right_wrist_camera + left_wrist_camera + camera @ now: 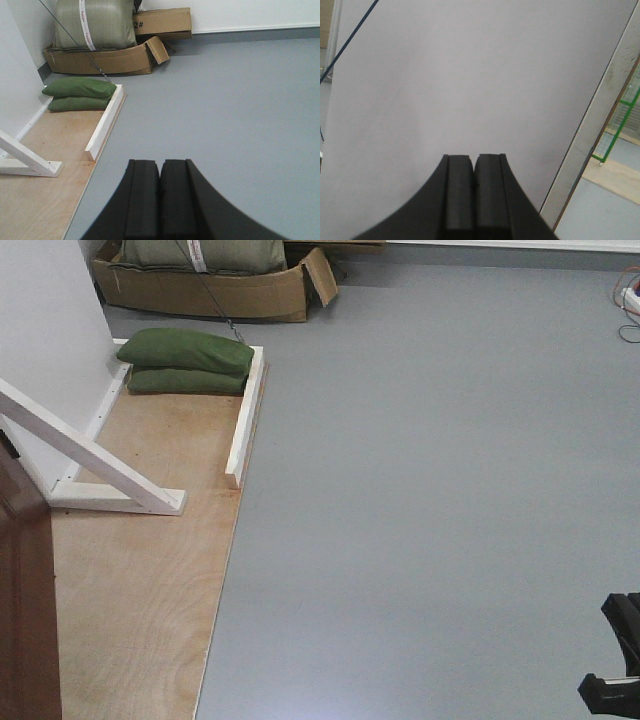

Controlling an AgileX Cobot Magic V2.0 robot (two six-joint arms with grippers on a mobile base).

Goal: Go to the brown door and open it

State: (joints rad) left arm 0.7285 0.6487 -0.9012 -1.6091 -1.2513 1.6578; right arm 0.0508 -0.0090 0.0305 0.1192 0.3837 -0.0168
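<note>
Only a strip of the brown door (25, 590) shows, dark reddish-brown, at the lower left edge of the front view. Its handle is out of view. It stands on the plywood platform (140, 580). My left gripper (473, 157) is shut with nothing in it, its pads pressed together, and it faces a plain white wall panel (460, 80) at close range. My right gripper (160, 162) is also shut and empty, hanging over the grey floor (225, 100). A black part of the right arm (615, 660) pokes in at the front view's lower right corner.
A white diagonal support beam (90, 460) and a white floor rail (245, 415) sit on the platform. Two green sandbags (188, 362) lie at its far end. Behind them is a torn cardboard box (210, 285) with a big sack. Cables (628, 295) lie at the far right.
</note>
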